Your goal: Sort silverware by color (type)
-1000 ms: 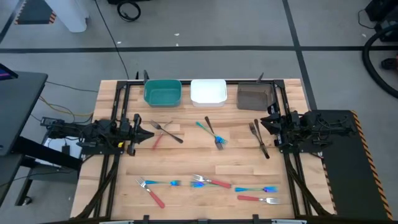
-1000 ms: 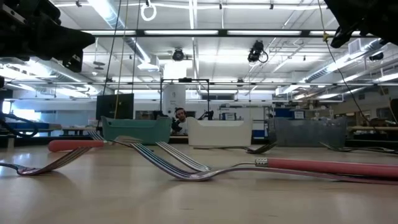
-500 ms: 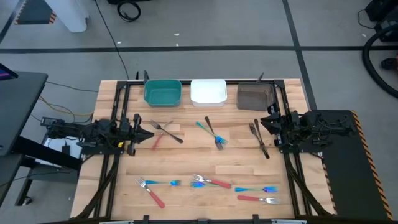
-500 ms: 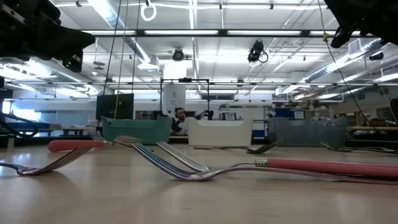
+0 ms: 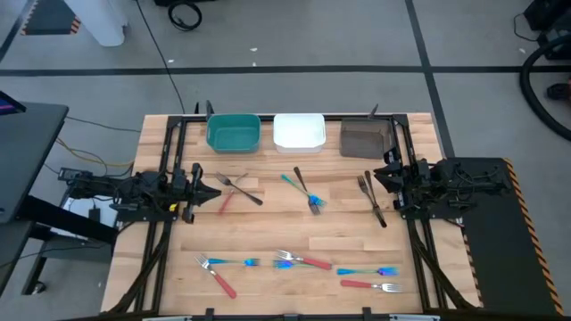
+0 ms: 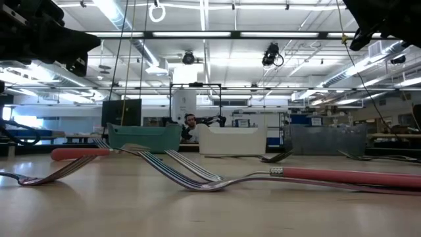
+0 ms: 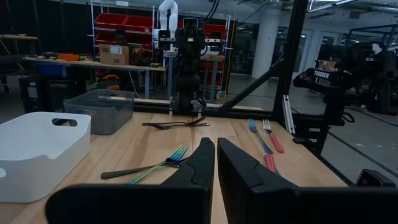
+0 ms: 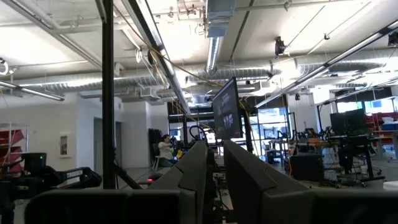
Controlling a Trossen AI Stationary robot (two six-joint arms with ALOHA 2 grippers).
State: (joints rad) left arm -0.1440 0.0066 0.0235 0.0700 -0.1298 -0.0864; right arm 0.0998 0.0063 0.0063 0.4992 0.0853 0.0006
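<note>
Meanwhile, forks lie scattered — both arms idle.

The high view looks down at a slant on the whole counter. The low view sits at counter height, close behind the forks, facing the bins shared with the high view. The left wrist view looks across the counter; the right one tilts toward the ceiling.
</note>
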